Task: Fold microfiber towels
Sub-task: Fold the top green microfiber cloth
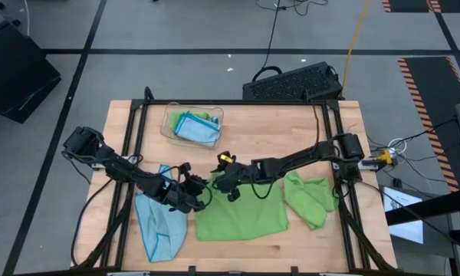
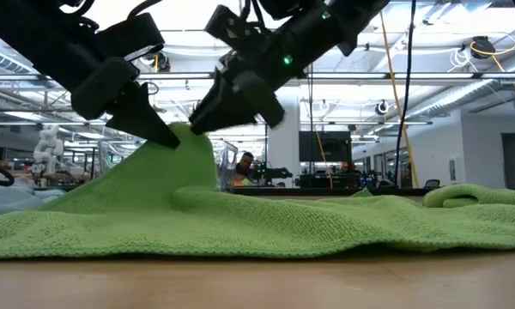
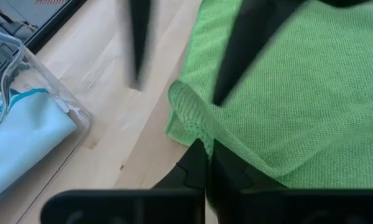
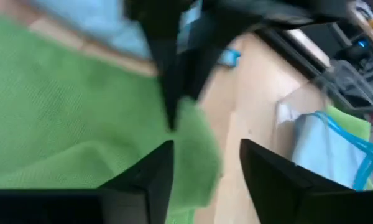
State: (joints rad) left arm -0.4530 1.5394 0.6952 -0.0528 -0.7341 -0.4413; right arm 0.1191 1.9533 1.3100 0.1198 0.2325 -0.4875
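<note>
Nearest the low camera: one lime green towel [image 2: 266,225] spread on the table [image 1: 307,249], one corner lifted into a peak. Left to right on the table — one light blue towel [image 1: 159,222], the spread green one, one crumpled green towel [image 1: 310,199]. Behind them, one clear tray [image 1: 169,126] holding folded cloths. Left gripper [image 1: 193,189] jaws closed, pinching the raised corner. Right gripper [image 1: 228,182] beside it — jaws apart, holding nothing.
</note>
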